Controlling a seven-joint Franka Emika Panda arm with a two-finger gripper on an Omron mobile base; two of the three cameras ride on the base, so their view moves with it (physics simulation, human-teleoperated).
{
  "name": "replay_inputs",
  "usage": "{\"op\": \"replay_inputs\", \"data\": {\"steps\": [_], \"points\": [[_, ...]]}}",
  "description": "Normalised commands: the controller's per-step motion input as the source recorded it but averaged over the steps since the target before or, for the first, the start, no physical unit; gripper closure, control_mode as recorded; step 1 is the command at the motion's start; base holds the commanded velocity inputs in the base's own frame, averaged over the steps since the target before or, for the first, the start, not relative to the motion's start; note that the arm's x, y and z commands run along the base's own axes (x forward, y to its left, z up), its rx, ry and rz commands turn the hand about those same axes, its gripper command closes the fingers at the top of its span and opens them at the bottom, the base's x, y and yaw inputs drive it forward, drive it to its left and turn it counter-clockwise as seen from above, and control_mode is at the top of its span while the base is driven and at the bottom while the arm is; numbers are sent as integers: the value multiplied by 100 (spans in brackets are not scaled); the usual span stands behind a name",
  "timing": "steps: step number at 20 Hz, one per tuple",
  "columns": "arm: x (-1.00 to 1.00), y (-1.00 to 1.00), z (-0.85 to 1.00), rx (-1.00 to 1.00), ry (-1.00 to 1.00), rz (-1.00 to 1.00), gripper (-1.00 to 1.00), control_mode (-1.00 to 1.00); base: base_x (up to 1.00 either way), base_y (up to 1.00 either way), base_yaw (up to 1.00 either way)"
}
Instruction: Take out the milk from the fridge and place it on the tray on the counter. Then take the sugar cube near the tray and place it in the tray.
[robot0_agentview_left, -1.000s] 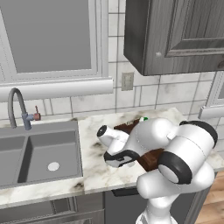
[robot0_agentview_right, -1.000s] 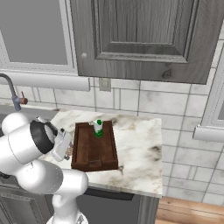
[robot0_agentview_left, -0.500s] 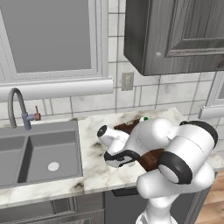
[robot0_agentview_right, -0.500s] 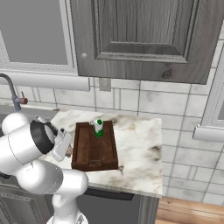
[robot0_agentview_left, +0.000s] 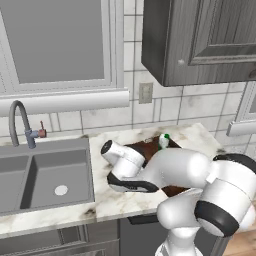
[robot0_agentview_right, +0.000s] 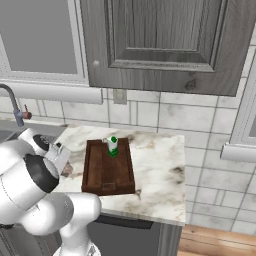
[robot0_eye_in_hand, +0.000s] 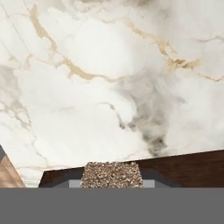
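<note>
The speckled tan sugar cube (robot0_eye_in_hand: 112, 174) sits between my gripper's (robot0_eye_in_hand: 112, 183) fingers, which are shut on it well above the marbled counter (robot0_eye_in_hand: 109, 87). My hand (robot0_agentview_left: 124, 167) hangs over the counter (robot0_agentview_left: 112, 202), at the left side of the dark brown tray (robot0_agentview_right: 107, 175). The milk (robot0_agentview_right: 113, 146), a small green and white carton, stands upright at the tray's far end. From the left base view the milk (robot0_agentview_left: 163, 141) shows behind my arm, and the tray (robot0_agentview_left: 148, 148) is mostly hidden by it. The fridge is out of view.
A grey sink (robot0_agentview_left: 50, 175) with a curved faucet (robot0_agentview_left: 19, 120) lies left of my hand. Dark grey wall cabinets (robot0_agentview_right: 165, 40) hang above the counter. The counter's right edge (robot0_agentview_right: 182, 180) drops off beyond the tray.
The fingers have shut within the last second. The arm and hand have moved, and the milk and tray stay where they were.
</note>
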Motion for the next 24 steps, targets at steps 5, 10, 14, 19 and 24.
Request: {"op": "replay_inputs", "data": {"steps": [5,10,14,19,24], "points": [[-21,-57,56,0,-6,3,100,-100,0,0,0],[-8,-82,22,7,-5,14,100,-100,0,0,0],[15,-45,11,18,2,21,100,-100,0,0,0],[21,-16,0,17,19,28,100,-100,0,0,0],[7,-20,0,12,11,31,100,-100,0,0,0]]}}
